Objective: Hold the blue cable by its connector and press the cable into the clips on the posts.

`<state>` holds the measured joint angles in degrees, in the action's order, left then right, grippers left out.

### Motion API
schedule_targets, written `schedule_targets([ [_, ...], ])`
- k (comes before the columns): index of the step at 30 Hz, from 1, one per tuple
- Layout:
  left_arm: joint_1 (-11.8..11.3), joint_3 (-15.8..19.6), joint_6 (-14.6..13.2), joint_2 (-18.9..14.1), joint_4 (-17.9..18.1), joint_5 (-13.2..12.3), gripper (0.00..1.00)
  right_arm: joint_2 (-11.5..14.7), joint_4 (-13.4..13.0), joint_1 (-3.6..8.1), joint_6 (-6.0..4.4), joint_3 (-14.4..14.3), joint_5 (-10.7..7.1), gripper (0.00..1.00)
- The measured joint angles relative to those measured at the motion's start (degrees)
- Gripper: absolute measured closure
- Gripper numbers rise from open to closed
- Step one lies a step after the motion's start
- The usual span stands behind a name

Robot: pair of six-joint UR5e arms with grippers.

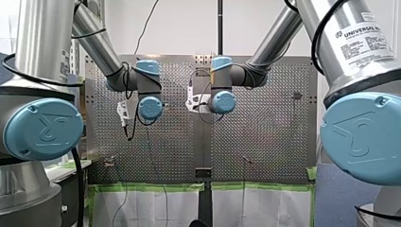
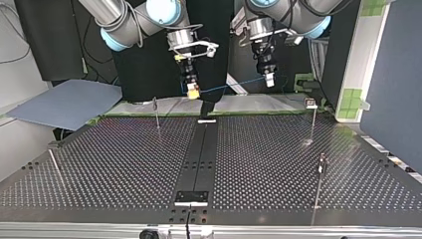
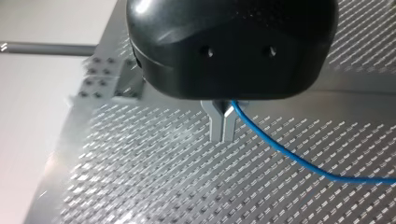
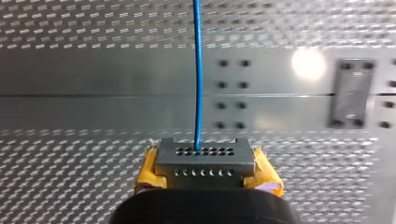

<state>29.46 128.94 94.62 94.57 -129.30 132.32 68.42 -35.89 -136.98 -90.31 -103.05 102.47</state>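
Top view, left to right. The far-left post (image 2: 157,113) carries no cable. Our right tool (image 2: 193,92) clamps the connector (image 4: 204,161) between its yellow pads (image 4: 145,171). The blue cable (image 2: 231,85) spans clear above the worktop (image 2: 124,164) to our left tool (image 2: 269,80), which is pinched onto it. The right posts (image 2: 312,122) stand bare. We judge that no clip is filled and all pressing is yet to do.

A robotics lab bench.
My left arm (image 1: 97,40) and my right arm (image 1: 276,35), grey-tubed industrial robots with blue joint caps, reach over a perforated metal table (image 2: 124,164) set with thin posts (image 2: 312,124); green tape (image 1: 146,187) edges white sheeting (image 1: 146,208), and a plain partition (image 2: 393,79) walls off the bay.
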Motion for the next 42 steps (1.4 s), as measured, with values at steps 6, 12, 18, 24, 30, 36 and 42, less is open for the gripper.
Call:
schedule_targets([
  [6, -1.3, -1.3, 0.4, -3.0, -3.0, 1.7, 0.99, 3.2, 1.2, 0.05, -0.19, 1.4, -1.65, 1.00],
  [12, -2.4, -3.1, 1.0, -5.8, -5.8, 1.7, 0.99, 5.4, 2.3, 0.26, -0.25, 3.0, -3.39, 1.00],
  [18, -3.4, -5.9, 1.5, -8.8, -8.8, 1.4, 0.99, 5.6, 2.7, 0.56, -0.83, 4.8, -4.41, 1.00],
  [24, -4.5, -7.6, 1.6, -10.5, -11.7, 0.7, 0.99, 4.8, 2.7, 0.82, -2.00, 5.8, -5.65, 1.00],
  [30, -5.8, -7.9, 1.7, -10.7, -14.3, 0.5, 0.99, 2.1, 3.8, 0.74, -2.38, 8.2, -6.35, 1.00],
  [36, -7.5, -8.1, 2.4, -10.8, -14.8, -0.2, 0.99, 0.8, 4.5, -0.07, -2.44, 11.1, -7.33, 1.00],
  [42, -9.1, -9.7, 3.6, -10.8, -15.6, -2.3, 0.99, 0.6, 6.3, -1.02, -2.53, 13.8, -7.52, 1.00],
])
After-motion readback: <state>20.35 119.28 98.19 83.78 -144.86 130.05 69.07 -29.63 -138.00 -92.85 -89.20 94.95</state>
